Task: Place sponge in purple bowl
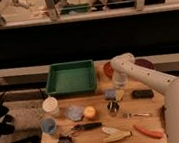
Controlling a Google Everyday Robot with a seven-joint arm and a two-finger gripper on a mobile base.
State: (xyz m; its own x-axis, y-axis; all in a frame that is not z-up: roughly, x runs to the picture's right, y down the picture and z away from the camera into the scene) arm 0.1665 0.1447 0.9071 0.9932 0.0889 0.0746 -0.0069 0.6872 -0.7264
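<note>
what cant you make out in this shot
Camera view:
- Gripper, just above the sponge: whether they touch is hidden by the arm.
- Purple bowl: the arm covers part of it; contents unseen.
- Dark object at the front left of the table: too small to identify.

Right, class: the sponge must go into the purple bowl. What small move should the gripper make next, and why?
Probably lower the gripper a little onto the sponge: it hangs close over the sponge, which lies unlifted on the table; the purple bowl sits farther back.
</note>
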